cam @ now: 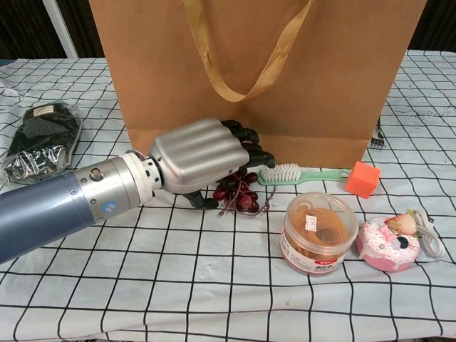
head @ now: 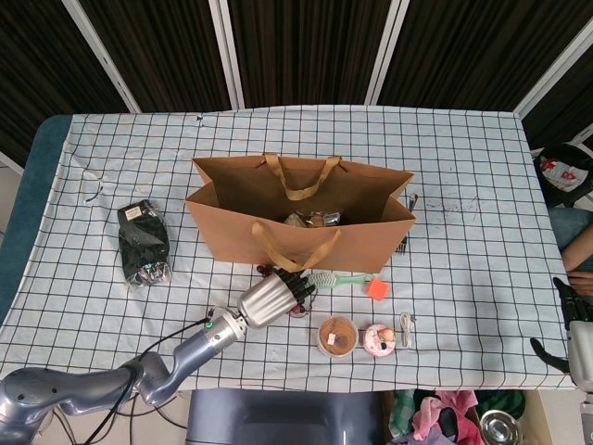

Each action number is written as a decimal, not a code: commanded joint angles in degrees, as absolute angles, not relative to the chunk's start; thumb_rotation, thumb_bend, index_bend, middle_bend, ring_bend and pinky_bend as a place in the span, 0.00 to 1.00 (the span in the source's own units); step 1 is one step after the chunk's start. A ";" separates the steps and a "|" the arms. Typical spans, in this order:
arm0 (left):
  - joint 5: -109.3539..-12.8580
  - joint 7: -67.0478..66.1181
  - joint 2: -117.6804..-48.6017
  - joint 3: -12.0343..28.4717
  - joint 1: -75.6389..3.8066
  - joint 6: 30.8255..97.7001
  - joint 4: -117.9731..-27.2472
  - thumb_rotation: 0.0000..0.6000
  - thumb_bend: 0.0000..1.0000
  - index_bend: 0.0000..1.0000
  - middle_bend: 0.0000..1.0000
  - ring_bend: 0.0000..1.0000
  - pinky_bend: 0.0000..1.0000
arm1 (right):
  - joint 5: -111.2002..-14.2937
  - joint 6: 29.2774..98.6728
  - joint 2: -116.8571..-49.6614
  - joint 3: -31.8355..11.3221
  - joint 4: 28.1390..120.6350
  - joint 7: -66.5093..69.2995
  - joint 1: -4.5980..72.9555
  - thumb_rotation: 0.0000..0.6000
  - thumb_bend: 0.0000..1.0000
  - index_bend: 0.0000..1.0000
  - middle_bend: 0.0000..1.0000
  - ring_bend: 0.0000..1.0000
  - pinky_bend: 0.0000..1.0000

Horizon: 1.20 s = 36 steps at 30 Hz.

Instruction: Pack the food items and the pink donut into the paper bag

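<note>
The brown paper bag [head: 301, 222] stands open mid-table, with some items inside it. In front of it a bunch of dark red grapes [cam: 239, 198] lies on the cloth. My left hand [cam: 203, 157] hovers low over the bunch, fingers curving down on its far side and the thumb on the near side; the palm hides any contact. A round tub of biscuits [cam: 318, 231] and the pink donut [cam: 385, 242] sit to the right. My right hand [head: 574, 338] hangs off the table's right edge, fingers apart and holding nothing.
A green brush [cam: 299, 173] and an orange cube [cam: 362, 179] lie at the bag's foot. A white cable [head: 406, 331] sits by the donut. A black packet [head: 144, 243] lies left of the bag. The checked cloth [head: 482, 278] ends near the tub.
</note>
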<state>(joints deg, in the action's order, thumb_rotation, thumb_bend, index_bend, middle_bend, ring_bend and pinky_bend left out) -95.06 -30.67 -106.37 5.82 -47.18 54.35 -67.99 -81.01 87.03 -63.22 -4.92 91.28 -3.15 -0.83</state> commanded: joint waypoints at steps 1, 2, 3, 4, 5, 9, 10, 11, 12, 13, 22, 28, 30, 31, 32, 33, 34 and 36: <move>-94.44 -32.02 -106.69 5.91 -47.41 54.01 -67.38 1.00 0.21 0.19 0.25 0.12 0.18 | -80.99 87.14 -63.20 -4.98 91.29 -3.04 -0.87 1.00 0.15 0.05 0.12 0.23 0.23; -94.12 -32.56 -106.85 5.98 -47.44 53.95 -67.18 1.00 0.21 0.19 0.25 0.12 0.18 | -80.99 87.19 -63.19 -4.99 91.29 -3.00 -0.89 1.00 0.15 0.05 0.12 0.23 0.23; -93.88 -32.80 -106.96 6.01 -47.46 53.85 -67.09 1.00 0.21 0.19 0.25 0.12 0.18 | -80.97 87.21 -63.19 -5.00 91.30 -2.98 -0.91 1.00 0.15 0.05 0.12 0.23 0.23; -93.62 -32.99 -107.05 6.01 -47.49 53.70 -67.02 1.00 0.21 0.19 0.25 0.12 0.18 | -80.95 87.21 -63.18 -5.01 91.30 -2.95 -0.91 1.00 0.15 0.05 0.12 0.23 0.23; -93.38 -33.17 -107.11 6.01 -47.53 53.54 -66.98 1.00 0.21 0.19 0.25 0.13 0.18 | -80.94 87.21 -63.17 -5.01 91.31 -2.93 -0.92 1.00 0.15 0.05 0.12 0.23 0.23; -91.95 -35.13 -107.15 5.99 -47.67 52.27 -67.00 1.00 0.21 0.19 0.27 0.16 0.19 | -80.91 87.17 -63.16 -5.02 91.32 -2.86 -0.91 1.00 0.15 0.05 0.12 0.23 0.23; -91.49 -36.04 -107.18 6.05 -47.70 52.00 -67.14 1.00 0.21 0.19 0.27 0.17 0.20 | -80.90 87.17 -63.16 -5.04 91.32 -2.81 -0.90 1.00 0.16 0.05 0.12 0.23 0.23; -91.23 -36.55 -107.21 6.11 -47.73 51.89 -67.23 1.00 0.21 0.19 0.28 0.18 0.20 | -80.89 87.16 -63.17 -5.05 91.30 -2.78 -0.90 1.00 0.16 0.05 0.12 0.23 0.23; -91.00 -36.94 -107.25 6.16 -47.73 51.87 -67.34 1.00 0.21 0.20 0.29 0.18 0.21 | -80.85 87.14 -63.16 -5.06 91.28 -2.75 -0.90 1.00 0.16 0.05 0.12 0.23 0.23; -90.68 -37.36 -107.32 6.22 -47.73 51.88 -67.46 1.00 0.21 0.20 0.31 0.19 0.22 | -80.80 87.15 -63.17 -5.08 91.25 -2.69 -0.91 1.00 0.16 0.05 0.12 0.23 0.23; -90.79 -37.66 -107.86 6.15 -48.03 53.44 -66.86 1.00 0.26 0.27 0.40 0.25 0.28 | -80.81 87.08 -63.34 -5.18 90.87 -2.25 -0.82 1.00 0.16 0.05 0.12 0.23 0.23; -90.80 -37.34 -107.76 5.73 -48.08 54.12 -66.59 1.00 0.32 0.33 0.46 0.31 0.31 | -80.82 86.95 -63.30 -5.10 90.99 -2.26 -0.81 1.00 0.16 0.05 0.12 0.23 0.23; -90.68 -37.47 -107.67 5.65 -48.07 54.20 -66.59 1.00 0.35 0.35 0.47 0.33 0.33 | -80.79 86.86 -63.27 -5.07 91.06 -2.27 -0.80 1.00 0.16 0.05 0.12 0.23 0.23; -90.57 -37.47 -107.59 5.58 -48.09 54.16 -66.67 1.00 0.36 0.36 0.48 0.33 0.34 | -80.76 86.79 -63.25 -5.05 91.08 -2.32 -0.78 1.00 0.16 0.05 0.12 0.23 0.23; -90.51 -37.46 -107.53 5.54 -48.09 54.17 -66.75 1.00 0.38 0.37 0.49 0.34 0.35 | -80.77 86.75 -63.25 -5.03 91.10 -2.36 -0.77 1.00 0.16 0.05 0.12 0.23 0.23; -90.47 -37.42 -107.47 5.55 -48.11 54.23 -66.84 1.00 0.40 0.38 0.50 0.35 0.36 | -80.80 86.71 -63.24 -5.00 91.12 -2.37 -0.75 1.00 0.16 0.05 0.12 0.23 0.23; -90.50 -37.36 -107.44 5.57 -48.14 54.40 -66.91 1.00 0.41 0.40 0.50 0.36 0.37 | -80.83 86.65 -63.23 -4.97 91.13 -2.36 -0.73 1.00 0.16 0.05 0.12 0.23 0.23; -90.68 -37.01 -107.33 5.55 -48.23 54.83 -67.09 1.00 0.45 0.42 0.52 0.37 0.39 | -80.84 86.56 -63.24 -4.94 91.14 -2.38 -0.70 1.00 0.16 0.05 0.12 0.23 0.23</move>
